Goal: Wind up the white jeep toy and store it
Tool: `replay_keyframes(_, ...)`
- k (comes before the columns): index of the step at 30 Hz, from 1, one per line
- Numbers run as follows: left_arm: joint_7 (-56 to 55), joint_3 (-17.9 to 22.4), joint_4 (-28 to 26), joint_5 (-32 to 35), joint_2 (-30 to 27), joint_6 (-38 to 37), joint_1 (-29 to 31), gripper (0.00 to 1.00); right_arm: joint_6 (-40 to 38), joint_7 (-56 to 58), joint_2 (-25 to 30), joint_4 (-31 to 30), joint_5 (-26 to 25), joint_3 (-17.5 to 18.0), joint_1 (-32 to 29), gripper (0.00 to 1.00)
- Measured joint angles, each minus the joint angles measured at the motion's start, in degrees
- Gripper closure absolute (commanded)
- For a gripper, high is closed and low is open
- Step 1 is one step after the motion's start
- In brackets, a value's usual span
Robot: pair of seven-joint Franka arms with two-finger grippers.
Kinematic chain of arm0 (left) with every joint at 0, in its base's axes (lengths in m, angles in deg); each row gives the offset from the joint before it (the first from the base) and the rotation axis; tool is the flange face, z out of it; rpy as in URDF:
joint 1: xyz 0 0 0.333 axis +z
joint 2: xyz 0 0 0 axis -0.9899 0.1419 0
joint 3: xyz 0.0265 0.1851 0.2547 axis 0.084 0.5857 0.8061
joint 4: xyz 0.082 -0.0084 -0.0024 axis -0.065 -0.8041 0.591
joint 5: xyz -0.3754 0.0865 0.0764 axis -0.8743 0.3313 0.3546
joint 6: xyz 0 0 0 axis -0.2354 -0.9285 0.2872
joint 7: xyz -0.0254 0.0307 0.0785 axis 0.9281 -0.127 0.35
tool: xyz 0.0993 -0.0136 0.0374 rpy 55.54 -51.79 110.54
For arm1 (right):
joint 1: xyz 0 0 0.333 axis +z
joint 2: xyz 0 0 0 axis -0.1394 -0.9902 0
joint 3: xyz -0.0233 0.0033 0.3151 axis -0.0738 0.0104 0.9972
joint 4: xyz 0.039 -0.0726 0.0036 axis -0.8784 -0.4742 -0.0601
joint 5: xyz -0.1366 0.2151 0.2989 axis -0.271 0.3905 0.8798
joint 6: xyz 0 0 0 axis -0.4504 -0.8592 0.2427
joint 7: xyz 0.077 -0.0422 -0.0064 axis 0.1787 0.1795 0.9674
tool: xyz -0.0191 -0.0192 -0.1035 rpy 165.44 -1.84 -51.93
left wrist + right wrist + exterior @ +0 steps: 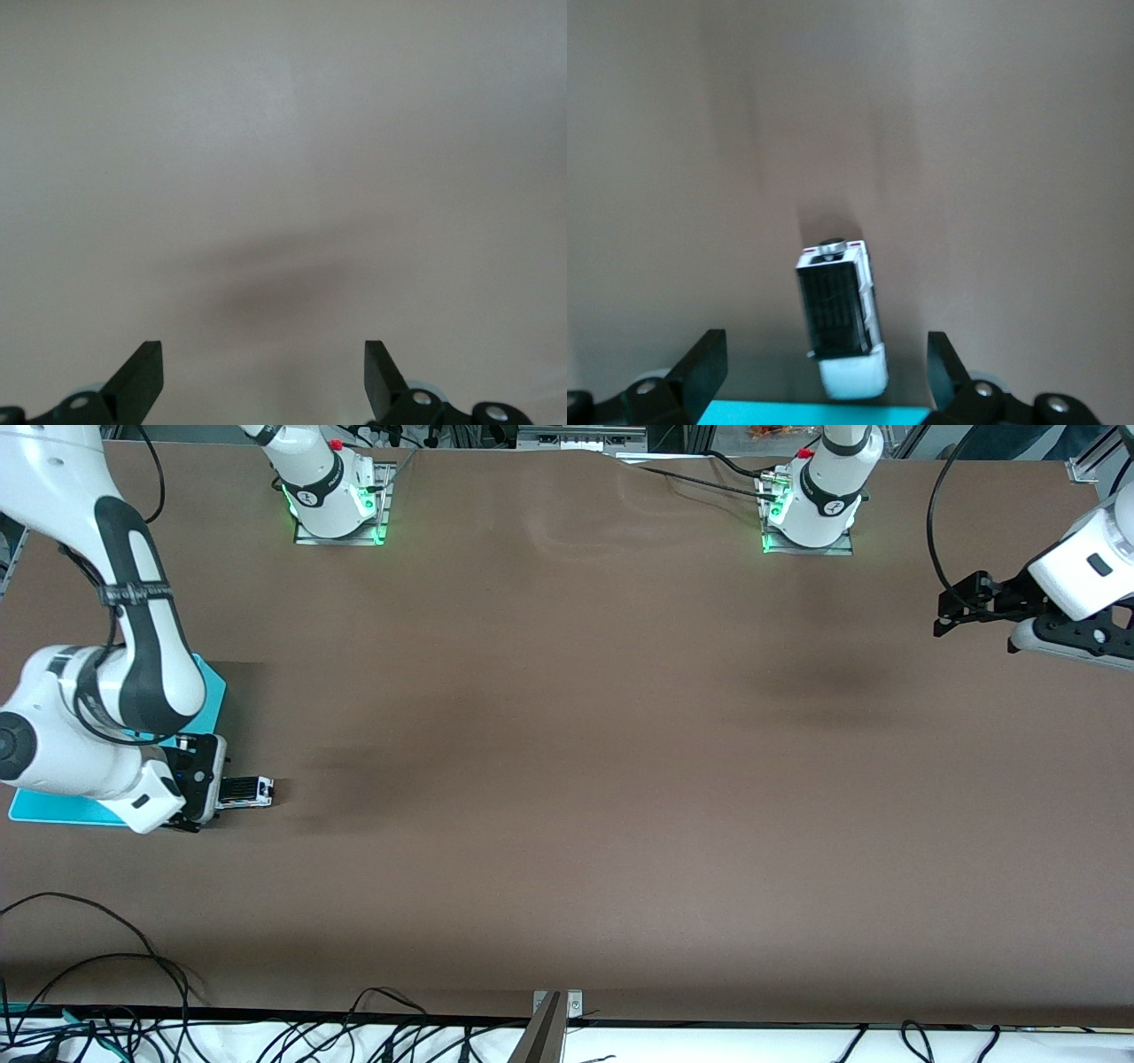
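1. Right gripper: its two dark fingers stand wide apart and hold nothing; the jeep lies between them in the right wrist view, clear of both tips.
2. Jeep, front view: it sits on the table just beside the right gripper, toward the right arm's end of the table. Its black roof faces up, white body showing at the ends.
3. Jeep, right wrist view: a round dark part sits at one end of the black roof; the white end at the other side lies close to the cyan edge.
4. Bin: a flat cyan shape lies under the right arm, largely covered by the wrist and forearm. Its edge shows in the right wrist view, just beside the white end of the jeep; whether they touch cannot be told.
5. Left gripper: its fingers also stand wide, with nothing between them; only bare table shows below.
6. Left gripper, front view: it hangs over the table at the left arm's end, well apart from the jeep and the bin; this arm waits.
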Motion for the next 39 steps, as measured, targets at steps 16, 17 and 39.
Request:
replay_keyframes(16,0.16,0.2,4.4,-0.42,3.04,-0.62,1.73,0.0,14.13,9.81,-2.05,-8.23,0.44,0.0,-1.36,0.0)
replay_keyframes(17,0.16,0.17,4.49,-0.42,3.07,-0.63,1.68,0.0,14.59,9.84,-2.05,-8.52,0.44,0.0,-1.41,0.0)
replay_keyframes(39,0.16,-0.32,6.11,-0.33,4.16,-0.79,1.52,0.0,16.22,10.14,-2.04,-10.06,0.45,0.0,-1.98,0.68)
